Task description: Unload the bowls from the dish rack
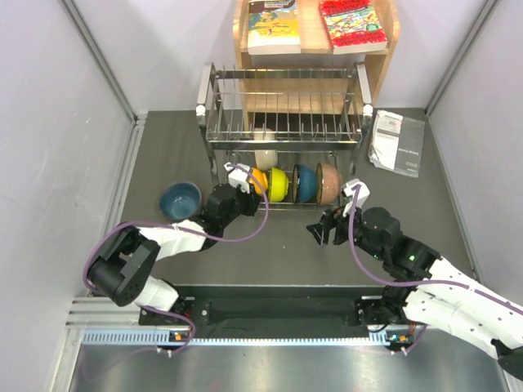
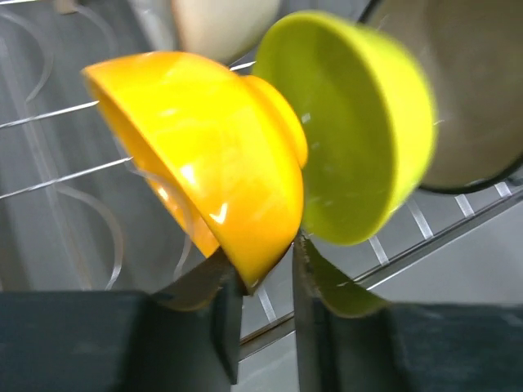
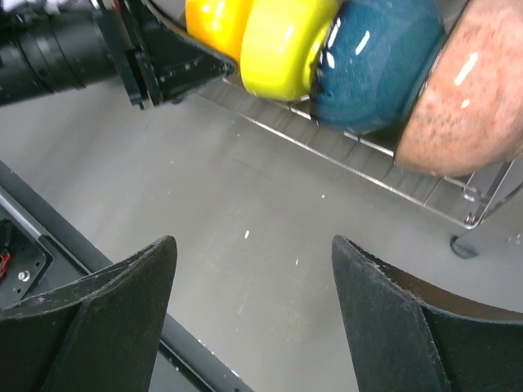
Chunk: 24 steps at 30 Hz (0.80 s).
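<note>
With the left gripper (image 2: 263,286) clamped on the rim of the glossy orange bowl (image 2: 204,155), lift clear of the lime-yellow bowl (image 2: 351,122) and silver wire dish rack (image 1: 282,140). The right gripper (image 3: 253,318) is idle, jaws apart.

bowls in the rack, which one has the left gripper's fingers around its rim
The orange bowl, leftmost of the coloured row: its rim sits between the fingers of the left gripper. The lime-yellow bowl, teal bowl and pink bowl stand further right.
</note>
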Tool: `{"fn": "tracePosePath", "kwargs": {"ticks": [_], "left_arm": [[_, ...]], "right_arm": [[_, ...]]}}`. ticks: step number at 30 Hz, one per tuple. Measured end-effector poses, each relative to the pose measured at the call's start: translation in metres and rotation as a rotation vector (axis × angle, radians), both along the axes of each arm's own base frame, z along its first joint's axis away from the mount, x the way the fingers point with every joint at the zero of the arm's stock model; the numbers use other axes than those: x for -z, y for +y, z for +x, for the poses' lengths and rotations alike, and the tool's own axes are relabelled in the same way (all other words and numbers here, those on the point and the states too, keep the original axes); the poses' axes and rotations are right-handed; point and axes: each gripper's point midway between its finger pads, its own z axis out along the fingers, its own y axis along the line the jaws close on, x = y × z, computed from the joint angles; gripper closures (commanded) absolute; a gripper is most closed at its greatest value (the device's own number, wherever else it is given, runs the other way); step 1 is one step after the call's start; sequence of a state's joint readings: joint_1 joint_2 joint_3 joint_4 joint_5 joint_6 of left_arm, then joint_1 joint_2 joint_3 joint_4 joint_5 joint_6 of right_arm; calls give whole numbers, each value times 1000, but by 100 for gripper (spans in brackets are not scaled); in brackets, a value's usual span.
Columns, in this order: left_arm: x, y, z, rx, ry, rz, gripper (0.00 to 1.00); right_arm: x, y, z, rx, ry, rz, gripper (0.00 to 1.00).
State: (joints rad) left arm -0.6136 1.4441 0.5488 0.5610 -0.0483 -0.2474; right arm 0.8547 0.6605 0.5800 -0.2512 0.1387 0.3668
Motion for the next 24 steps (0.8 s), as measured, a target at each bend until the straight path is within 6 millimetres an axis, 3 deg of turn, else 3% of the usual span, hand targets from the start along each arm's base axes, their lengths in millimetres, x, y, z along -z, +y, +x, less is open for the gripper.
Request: {"fn": "tracePosePath", "kwargs": {"ticks": [5, 13, 24], "left_arm": [[-5, -8, -1, 30, -1, -35, 84], [-9, -8, -5, 38, -4, -45, 100], [-50, -4, -6, 29, -100, -99, 100]], "right_arm": [[14, -2, -2, 9, 33, -7, 23], [16, -1, 0, 24, 45, -4, 23], [24, -3, 1, 42, 60, -15, 23]]}}
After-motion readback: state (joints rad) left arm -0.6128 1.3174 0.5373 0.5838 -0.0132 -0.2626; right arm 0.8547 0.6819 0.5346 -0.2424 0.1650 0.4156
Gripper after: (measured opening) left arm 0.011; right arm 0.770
